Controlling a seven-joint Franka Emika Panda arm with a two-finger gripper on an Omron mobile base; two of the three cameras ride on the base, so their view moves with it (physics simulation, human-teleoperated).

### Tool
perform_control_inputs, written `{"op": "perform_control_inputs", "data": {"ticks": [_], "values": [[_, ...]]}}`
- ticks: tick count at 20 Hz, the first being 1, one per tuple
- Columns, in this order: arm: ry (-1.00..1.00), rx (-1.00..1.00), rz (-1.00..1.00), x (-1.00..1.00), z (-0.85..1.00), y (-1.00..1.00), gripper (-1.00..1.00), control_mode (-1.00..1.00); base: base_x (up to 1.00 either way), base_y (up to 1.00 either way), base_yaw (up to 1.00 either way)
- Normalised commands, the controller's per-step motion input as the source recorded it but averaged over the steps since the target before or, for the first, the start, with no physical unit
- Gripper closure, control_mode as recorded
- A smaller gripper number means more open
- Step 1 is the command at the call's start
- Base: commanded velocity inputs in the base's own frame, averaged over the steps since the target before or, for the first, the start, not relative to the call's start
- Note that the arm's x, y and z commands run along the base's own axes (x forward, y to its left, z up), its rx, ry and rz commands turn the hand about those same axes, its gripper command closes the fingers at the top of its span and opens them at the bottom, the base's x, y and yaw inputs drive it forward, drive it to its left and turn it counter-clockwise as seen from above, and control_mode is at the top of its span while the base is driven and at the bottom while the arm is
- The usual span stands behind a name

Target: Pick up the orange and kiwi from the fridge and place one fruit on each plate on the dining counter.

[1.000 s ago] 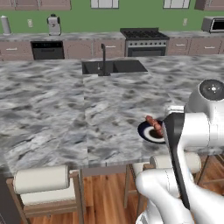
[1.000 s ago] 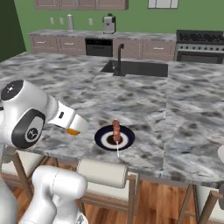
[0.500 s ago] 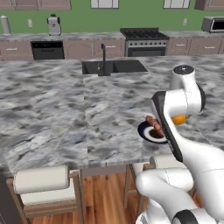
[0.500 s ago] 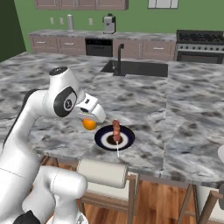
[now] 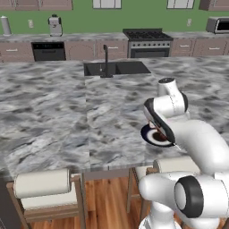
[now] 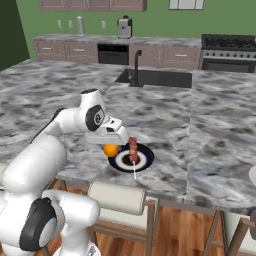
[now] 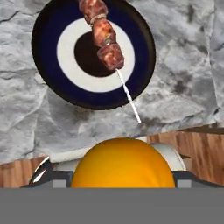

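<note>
My gripper (image 6: 112, 146) is shut on the orange (image 6: 110, 150), a smooth bright ball. It hangs just above the near edge of the marbled dining counter (image 6: 200, 125), right beside the dark blue plate (image 6: 145, 161) that bears a meat skewer (image 6: 133, 149). From the hand, the orange (image 7: 122, 162) sits between the dark fingertips (image 7: 42, 175), and the plate (image 7: 144, 41) with its skewer (image 7: 105, 37) lies ahead. In the left base view my arm covers part of the plate (image 5: 146, 133). A sliver of a white plate (image 6: 253, 175) shows at the right edge. Kiwi and fridge are out of view.
A black sink with faucet (image 6: 155, 77) is set into the counter's far side. Cushioned stools (image 6: 117, 197) (image 5: 42, 184) stand under the near edge over a wood floor. A stove (image 5: 145, 42) and wall counters run along the green back wall.
My arm has shifted sideways over the counter, carrying the orange to just beside the dark plate. The grip on the orange is unchanged.
</note>
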Motion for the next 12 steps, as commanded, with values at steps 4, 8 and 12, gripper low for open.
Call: {"op": "perform_control_inputs", "data": {"ticks": [4, 8, 12], "values": [[0.20, 0.00, 0.10, 0.64, -0.66, -0.11, 1.00, -1.00, 0.00, 0.00, 0.00], [0.15, 0.01, 0.09, 0.57, -0.48, -0.05, 1.00, -1.00, 0.00, 0.00, 0.00], [0.03, 0.01, 0.09, 0.57, -0.30, -0.01, 1.00, -1.00, 0.00, 0.00, 0.00]]}}
